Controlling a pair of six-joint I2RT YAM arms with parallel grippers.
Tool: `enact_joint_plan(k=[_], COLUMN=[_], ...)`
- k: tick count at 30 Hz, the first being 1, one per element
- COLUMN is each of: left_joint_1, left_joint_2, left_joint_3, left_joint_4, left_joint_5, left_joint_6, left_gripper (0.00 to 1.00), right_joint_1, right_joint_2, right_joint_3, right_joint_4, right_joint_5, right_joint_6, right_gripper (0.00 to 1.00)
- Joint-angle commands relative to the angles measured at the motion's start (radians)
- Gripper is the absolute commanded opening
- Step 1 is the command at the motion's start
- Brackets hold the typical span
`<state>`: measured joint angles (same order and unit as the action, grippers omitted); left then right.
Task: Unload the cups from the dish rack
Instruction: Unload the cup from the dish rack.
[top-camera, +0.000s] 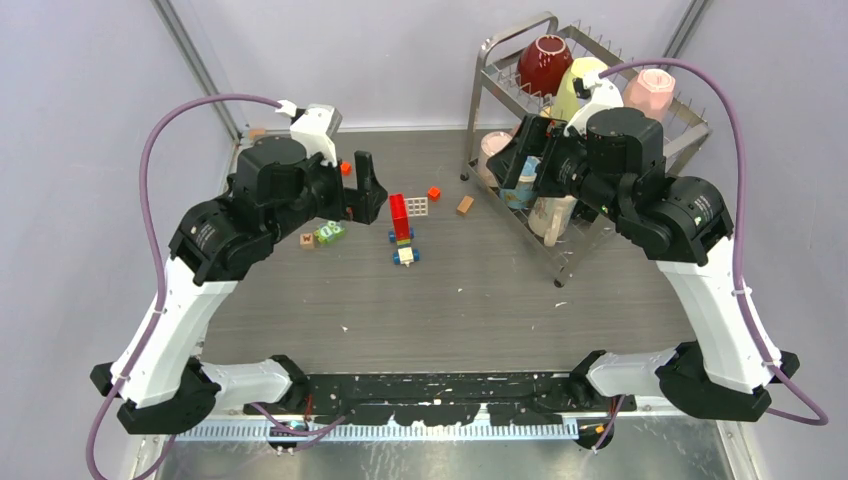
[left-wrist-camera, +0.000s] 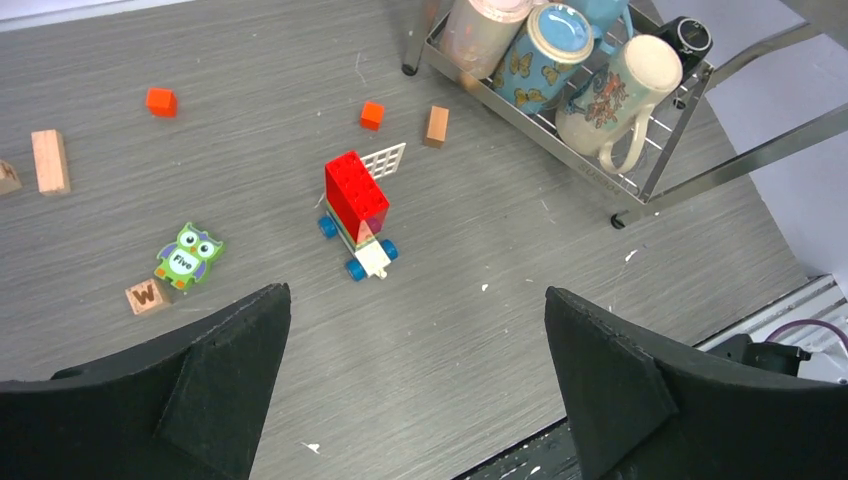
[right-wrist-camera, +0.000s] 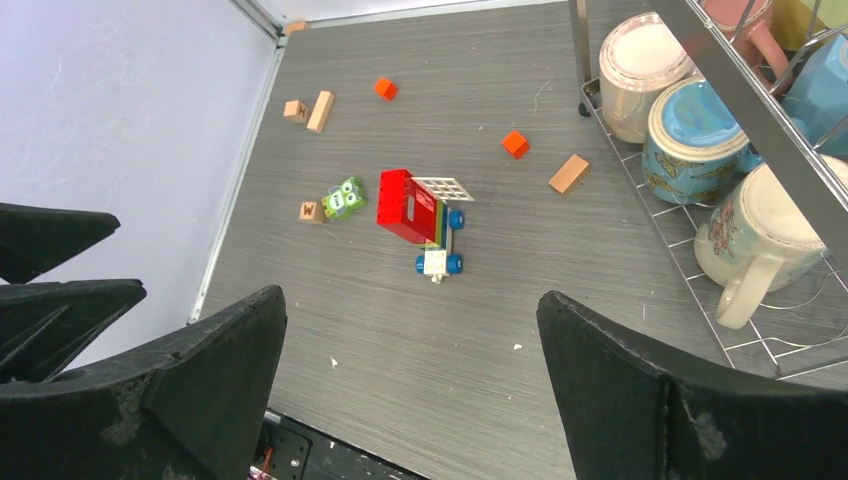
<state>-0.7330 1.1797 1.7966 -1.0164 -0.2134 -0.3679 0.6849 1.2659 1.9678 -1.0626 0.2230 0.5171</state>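
Left arm (top-camera: 190, 290), right arm (top-camera: 705, 290): raised, elbows bent outward, wrists tilted down toward the centre. Left gripper (left-wrist-camera: 415, 292), right gripper (right-wrist-camera: 410, 298): jaws wide apart, holding nothing.

The table (left-wrist-camera: 500, 330) is matt grey with a fine wood-grain texture. The dish rack (right-wrist-camera: 762, 108) is shiny silver metal wire. The cups (right-wrist-camera: 750, 235) look like glazed ceramic, and the dark red cup (top-camera: 544, 62) is glossy. The red brick (left-wrist-camera: 356, 192) is smooth plastic. The long block (left-wrist-camera: 49, 160) is bare wood. The left fingers (left-wrist-camera: 610, 390) are matt black.
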Motion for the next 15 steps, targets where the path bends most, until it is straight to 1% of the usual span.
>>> enact_joint_plan(k=[1, 3, 7, 15], left_joint_1=[-0.001, -0.001, 0.000, 0.000], left_joint_2=[-0.022, -0.028, -0.048, -0.058], left_joint_3=[-0.020, -0.027, -0.051, -0.091], left_joint_4=[-0.002, -0.011, -0.001, -0.009], left_joint_5=[-0.025, -0.030, 0.004, 0.010], left_joint_6=[-0.017, -0.013, 0.015, 0.019], left_gripper=[1.00, 1.00, 1.00, 1.00], right_joint_1=[0.001, 0.001, 0.002, 0.001], right_joint_2=[0.000, 0.006, 0.026, 0.121], right_joint_3=[0.045, 0.054, 0.085, 0.206], right_joint_4=[-0.011, -0.023, -0.059, -0.168], right_joint_5=[0.015, 0.023, 0.041, 0.085], right_joint_6=[-0.026, -0.029, -0.037, -0.072], right_gripper=[1.00, 1.00, 1.00, 1.00])
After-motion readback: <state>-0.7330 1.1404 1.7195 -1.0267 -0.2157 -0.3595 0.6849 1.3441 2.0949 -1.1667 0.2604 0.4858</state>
